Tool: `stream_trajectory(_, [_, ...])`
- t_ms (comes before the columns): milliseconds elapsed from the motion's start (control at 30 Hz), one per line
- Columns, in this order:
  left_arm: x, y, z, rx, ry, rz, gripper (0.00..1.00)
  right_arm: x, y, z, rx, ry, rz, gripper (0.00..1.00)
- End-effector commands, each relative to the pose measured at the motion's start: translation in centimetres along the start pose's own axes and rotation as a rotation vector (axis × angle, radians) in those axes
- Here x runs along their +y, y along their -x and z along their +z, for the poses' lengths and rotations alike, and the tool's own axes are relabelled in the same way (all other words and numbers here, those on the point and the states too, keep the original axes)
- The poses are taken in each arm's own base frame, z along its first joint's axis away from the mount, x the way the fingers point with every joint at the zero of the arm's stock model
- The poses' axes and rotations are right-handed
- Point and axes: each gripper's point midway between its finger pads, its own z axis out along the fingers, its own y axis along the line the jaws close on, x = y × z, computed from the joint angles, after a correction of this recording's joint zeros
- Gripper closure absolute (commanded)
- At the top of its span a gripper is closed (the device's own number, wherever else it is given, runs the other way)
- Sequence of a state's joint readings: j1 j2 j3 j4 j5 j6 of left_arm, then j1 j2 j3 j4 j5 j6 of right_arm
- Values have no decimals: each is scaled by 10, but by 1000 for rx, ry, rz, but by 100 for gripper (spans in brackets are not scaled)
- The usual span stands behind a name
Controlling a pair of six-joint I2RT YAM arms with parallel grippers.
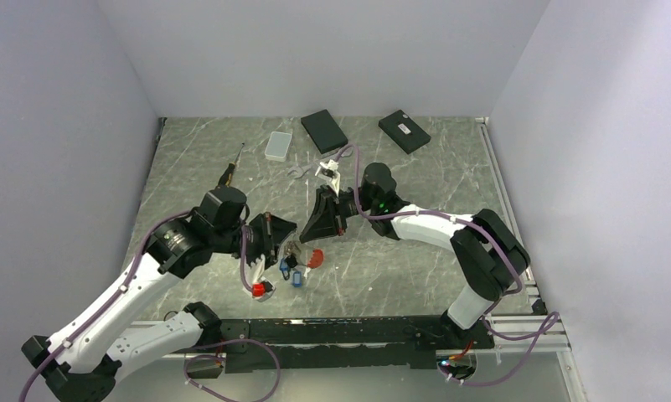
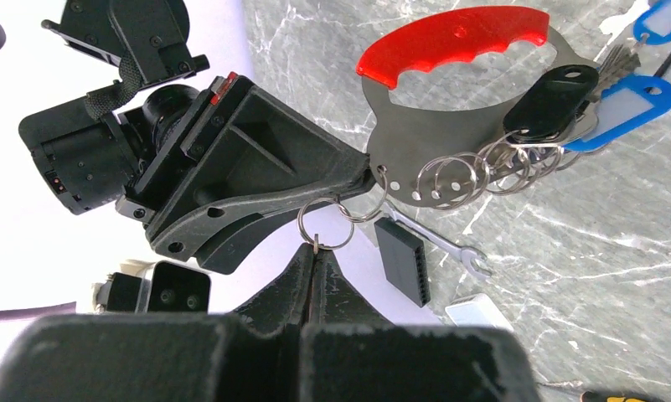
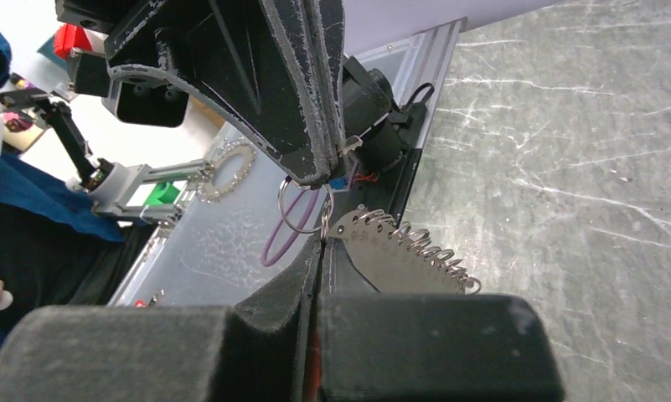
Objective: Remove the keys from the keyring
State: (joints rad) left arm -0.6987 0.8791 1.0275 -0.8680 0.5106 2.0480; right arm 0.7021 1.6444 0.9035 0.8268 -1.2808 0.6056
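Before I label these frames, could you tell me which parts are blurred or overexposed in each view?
Top external: evenly lit, sharp. Left wrist: left pincer blurred up close, white glare at left, keyring crisp. Right wrist: right pincer blurred, marble table sharp.

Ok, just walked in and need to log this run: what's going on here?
Both arms are working on the red-handled keyring. The left gripper is shut on a small split ring; the right gripper is clamped on the end of the keyring's grey plate. The blue keys hang from the other rings.
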Motion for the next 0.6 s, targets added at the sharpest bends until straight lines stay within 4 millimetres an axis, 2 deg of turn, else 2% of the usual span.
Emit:
stream_trajectory(0, [18,13,-10,-25,44,254,100,2,15,-2,-54,-11,-23,100])
stream_trajectory(333, [-5,18,-7,-31,-22,255,100,0,26,-14,-117,-37,-1,100])
stream_trajectory(567, [-7,18,-1,-48,-25,275,100,-10,28,-14,-119,-88,32,100])
